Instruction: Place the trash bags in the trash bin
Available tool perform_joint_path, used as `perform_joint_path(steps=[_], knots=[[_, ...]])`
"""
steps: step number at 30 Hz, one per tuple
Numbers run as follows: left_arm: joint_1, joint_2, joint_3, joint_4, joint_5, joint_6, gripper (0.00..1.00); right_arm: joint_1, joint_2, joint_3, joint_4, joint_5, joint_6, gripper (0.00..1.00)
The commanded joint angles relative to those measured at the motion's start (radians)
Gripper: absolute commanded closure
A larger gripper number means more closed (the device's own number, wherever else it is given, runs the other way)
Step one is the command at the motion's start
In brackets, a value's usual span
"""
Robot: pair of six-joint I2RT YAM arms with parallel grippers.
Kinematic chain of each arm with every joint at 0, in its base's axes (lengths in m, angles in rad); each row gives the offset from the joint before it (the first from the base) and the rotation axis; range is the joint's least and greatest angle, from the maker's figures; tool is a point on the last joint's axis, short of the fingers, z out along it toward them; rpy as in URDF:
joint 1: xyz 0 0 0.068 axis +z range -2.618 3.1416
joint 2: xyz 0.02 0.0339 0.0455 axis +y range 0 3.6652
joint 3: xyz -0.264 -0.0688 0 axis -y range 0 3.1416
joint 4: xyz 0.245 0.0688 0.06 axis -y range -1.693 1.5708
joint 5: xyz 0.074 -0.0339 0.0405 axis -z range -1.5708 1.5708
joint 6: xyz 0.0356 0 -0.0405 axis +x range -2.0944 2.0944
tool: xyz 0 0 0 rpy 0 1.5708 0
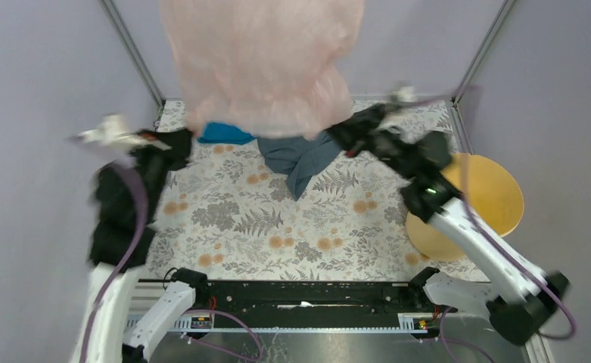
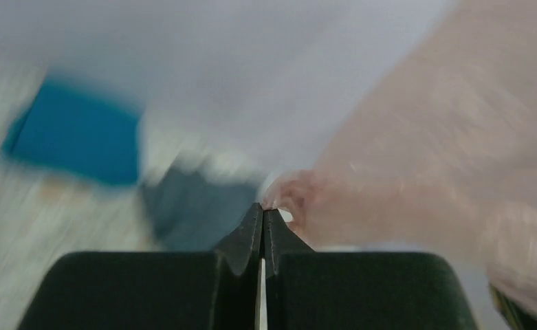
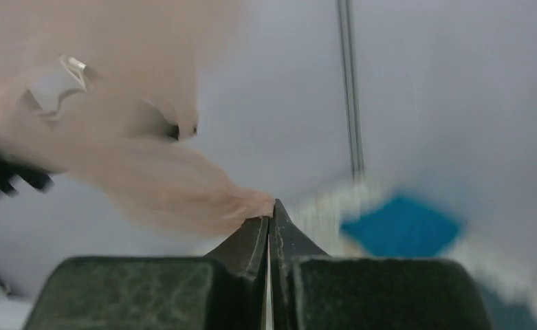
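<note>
The pale-pink trash bag (image 1: 262, 60) billows high above the back of the table, stretched between both grippers. My left gripper (image 1: 190, 140) is shut on its left lower edge; in the left wrist view the bag (image 2: 423, 158) bunches at my closed tips (image 2: 264, 210). My right gripper (image 1: 336, 136) is shut on the bag's right lower edge; in the right wrist view the film (image 3: 162, 179) runs left from my closed tips (image 3: 272, 210). The yellow-orange trash bin (image 1: 496, 189) stands at the right, on the table, partly behind my right arm.
A grey-blue garment (image 1: 303, 159) lies at the table's back centre under the bag, and shows blurred in the left wrist view (image 2: 190, 206). A bright blue folded cloth (image 1: 224, 134) lies to its left, also in both wrist views (image 2: 73, 134) (image 3: 403, 227). Metal frame posts (image 1: 133, 53) stand behind.
</note>
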State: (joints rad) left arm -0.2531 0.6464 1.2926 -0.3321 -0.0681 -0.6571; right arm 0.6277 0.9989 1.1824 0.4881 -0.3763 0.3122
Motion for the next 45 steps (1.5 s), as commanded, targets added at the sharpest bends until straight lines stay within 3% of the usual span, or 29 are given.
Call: perform_joint_path(steps=[1, 4, 6, 12, 15, 17, 20, 25, 27, 29, 33, 38, 41, 45], knots=[[0.002, 0.2, -0.335, -0.421, -0.095, -0.073, 1.0, -0.001, 0.285, -0.281, -0.168, -0.046, 0.058, 1.0], [0.003, 0.14, -0.429, -0.406, -0.045, -0.086, 1.0, -0.001, 0.297, -0.316, -0.196, -0.044, 0.06, 1.0], [0.003, 0.104, -0.353, -0.385, -0.011, -0.04, 1.0, -0.001, 0.256, -0.239, -0.231, -0.036, 0.046, 1.0], [0.004, 0.207, 0.311, -0.373, 0.056, 0.111, 1.0, -0.001, 0.184, 0.23, -0.39, -0.022, -0.034, 1.0], [0.003, 0.214, 0.49, -0.287, 0.108, 0.13, 1.0, -0.001, 0.119, 0.32, -0.329, -0.044, -0.012, 1.0], [0.003, 0.163, 0.464, -0.205, 0.091, 0.12, 1.0, -0.001, 0.062, 0.274, -0.225, -0.055, 0.009, 1.0], [0.003, 0.058, 0.282, -0.144, -0.028, 0.099, 1.0, -0.001, 0.008, 0.142, -0.148, -0.042, 0.013, 1.0], [0.003, -0.019, -0.144, -0.326, -0.133, -0.021, 1.0, -0.002, 0.093, -0.152, -0.214, -0.047, 0.089, 1.0], [0.003, -0.022, -0.335, -0.395, -0.121, -0.051, 1.0, -0.001, 0.155, -0.303, -0.148, -0.102, 0.157, 1.0], [0.003, -0.031, -0.423, -0.439, -0.105, -0.057, 1.0, -0.001, 0.199, -0.427, -0.059, -0.145, 0.236, 1.0], [0.003, -0.08, -0.336, -0.432, -0.093, -0.008, 1.0, 0.0, 0.166, -0.402, -0.091, -0.138, 0.237, 1.0], [0.003, 0.036, 0.067, -0.379, 0.025, 0.093, 1.0, 0.002, 0.137, -0.02, -0.303, -0.111, 0.107, 1.0], [0.003, 0.084, 0.272, -0.352, 0.063, 0.088, 1.0, 0.003, 0.113, 0.109, -0.277, -0.15, 0.132, 1.0], [0.004, 0.021, 0.231, -0.243, 0.046, 0.061, 1.0, 0.004, 0.058, 0.059, -0.171, -0.119, 0.155, 1.0]])
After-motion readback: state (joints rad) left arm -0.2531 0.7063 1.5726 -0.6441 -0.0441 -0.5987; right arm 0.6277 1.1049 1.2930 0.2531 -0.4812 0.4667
